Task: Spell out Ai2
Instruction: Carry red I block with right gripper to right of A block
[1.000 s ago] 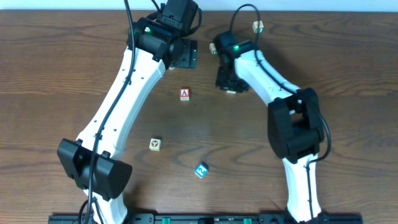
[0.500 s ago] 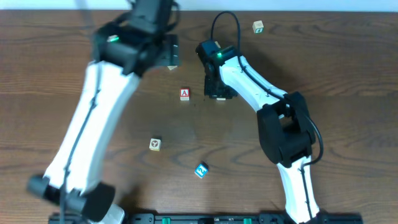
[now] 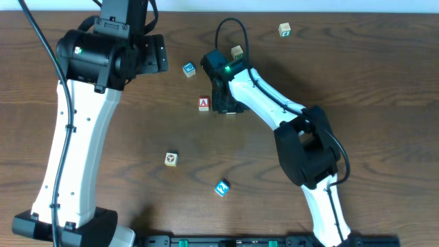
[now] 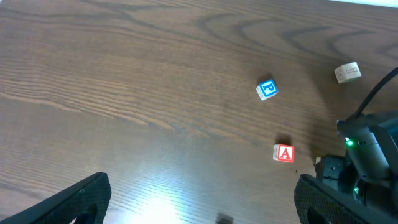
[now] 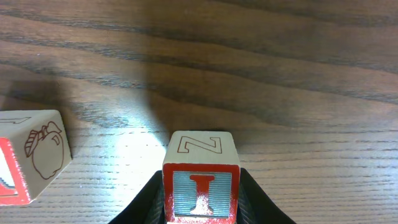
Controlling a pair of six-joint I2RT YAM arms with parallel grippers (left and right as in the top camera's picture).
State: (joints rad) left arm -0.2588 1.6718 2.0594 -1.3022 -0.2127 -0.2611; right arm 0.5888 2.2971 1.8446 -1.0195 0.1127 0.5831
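The A cube (image 3: pixel 204 103) lies mid-table, its red letter facing up; the left wrist view shows the A cube (image 4: pixel 284 153) too. My right gripper (image 3: pixel 225 103) stands just right of it, shut on the I cube (image 5: pixel 200 186), which shows a red I on its near face. The A cube (image 5: pixel 31 155) appears at the left edge of the right wrist view, a small gap away. Two blue-marked cubes lie apart, one at the back (image 3: pixel 188 68) and one in front (image 3: pixel 221 187); I cannot tell which bears the 2. My left gripper (image 4: pixel 208 211) is open and empty, high at the back left.
A pale cube (image 3: pixel 237 51) lies behind the right wrist. A green-marked cube (image 3: pixel 285 29) sits at the far back right, and another small cube (image 3: pixel 171 159) lies front left. The right arm's cable loops above the back of the table.
The left arm has swung left, away from the centre, uncovering the blue-marked cube at the back. The right gripper has carried the I cube leftward, close beside the A cube.
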